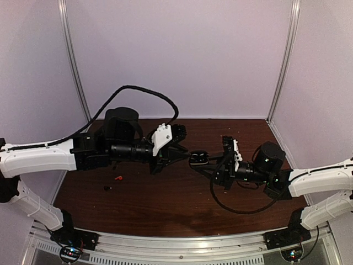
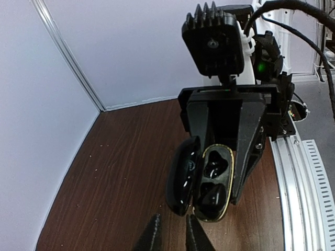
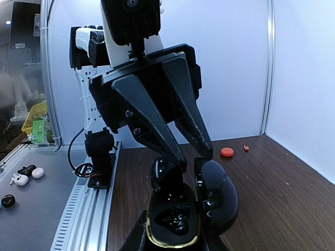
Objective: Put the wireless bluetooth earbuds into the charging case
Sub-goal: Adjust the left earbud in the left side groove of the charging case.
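— What is held, and how wide are the grippers set?

— The case is clamped between the fingers of the right gripper, over the middle of the surface, with its lid swung open to one side. The left gripper is set narrow, with a small gap between its fingers. Nothing is seen in that gap. Its tips are pointed at the end of the case away from the right gripper, just beside it.

— Is the case touched by those tips?

— That cannot be told. From the right wrist one tip is seen at the lid's edge, but contact is not resolved.

— And the buds?

— A red bud and a black bud are seen lying near each other on the left part of the surface, well apart from the case.

— What is hard to make out?

— Glossy dark shapes are seen in the case's two wells. Whether those wells are bare cannot be told. In the left wrist view one right finger is partly hidden behind the lid, and the left fingers are cut off at the bottom edge.
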`<state>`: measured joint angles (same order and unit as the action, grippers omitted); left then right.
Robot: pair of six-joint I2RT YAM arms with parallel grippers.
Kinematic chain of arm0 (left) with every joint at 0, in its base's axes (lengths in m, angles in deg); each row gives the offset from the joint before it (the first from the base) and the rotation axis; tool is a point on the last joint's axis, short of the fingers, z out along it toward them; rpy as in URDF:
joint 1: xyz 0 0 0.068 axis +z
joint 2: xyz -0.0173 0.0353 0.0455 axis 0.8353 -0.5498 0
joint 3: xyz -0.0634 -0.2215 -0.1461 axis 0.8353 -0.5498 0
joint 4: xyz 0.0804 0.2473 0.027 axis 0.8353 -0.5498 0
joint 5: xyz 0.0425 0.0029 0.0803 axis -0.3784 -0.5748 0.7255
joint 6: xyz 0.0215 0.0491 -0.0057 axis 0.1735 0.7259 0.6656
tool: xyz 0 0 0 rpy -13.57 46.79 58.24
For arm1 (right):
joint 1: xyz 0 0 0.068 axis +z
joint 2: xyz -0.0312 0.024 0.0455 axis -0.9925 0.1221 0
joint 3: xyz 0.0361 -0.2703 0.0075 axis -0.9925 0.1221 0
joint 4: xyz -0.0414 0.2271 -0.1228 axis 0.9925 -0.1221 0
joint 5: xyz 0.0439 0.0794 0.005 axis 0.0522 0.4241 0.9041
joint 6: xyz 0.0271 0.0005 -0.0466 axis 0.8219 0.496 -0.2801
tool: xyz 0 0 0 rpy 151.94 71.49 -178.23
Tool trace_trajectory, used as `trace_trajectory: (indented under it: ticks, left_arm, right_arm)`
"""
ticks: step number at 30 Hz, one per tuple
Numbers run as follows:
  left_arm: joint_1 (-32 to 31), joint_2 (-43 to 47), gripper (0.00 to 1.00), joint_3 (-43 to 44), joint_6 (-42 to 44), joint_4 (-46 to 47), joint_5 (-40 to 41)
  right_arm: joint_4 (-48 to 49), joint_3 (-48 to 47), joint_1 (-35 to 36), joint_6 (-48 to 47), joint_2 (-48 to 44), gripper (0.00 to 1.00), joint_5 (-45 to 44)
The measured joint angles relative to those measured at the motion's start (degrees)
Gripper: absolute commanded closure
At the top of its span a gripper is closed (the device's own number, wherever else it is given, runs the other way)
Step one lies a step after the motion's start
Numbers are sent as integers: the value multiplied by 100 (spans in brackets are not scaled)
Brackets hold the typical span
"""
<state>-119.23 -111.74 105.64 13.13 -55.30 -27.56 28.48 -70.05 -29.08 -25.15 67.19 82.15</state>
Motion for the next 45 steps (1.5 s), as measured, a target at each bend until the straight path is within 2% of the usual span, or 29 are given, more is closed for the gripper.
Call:
trace_trajectory:
  ticks: [5,9,16,25,34,45]
  left_arm:
    - [0,352,77,-111,107,-129,90]
    - [-4,575,78,-94,391,-372,-140]
    - [-96,389,82,201,737,-789,-474]
    - [-367,96,85,503,883,-796,-490]
    - [-391,-146,90,575,949,-796,-127]
    - [-400,-328,90,647,986,-791,175]
  right_arm:
    - [2,0,0,0,0,100,7]
    - [0,0,0,2,0,100,22]
    - [-9,0,0,52,11,100,103]
    - [-94,-22,0,94,76,100,160]
    - [-116,-24,0,103,87,100,216]
    - [-197,-24,0,105,87,100,264]
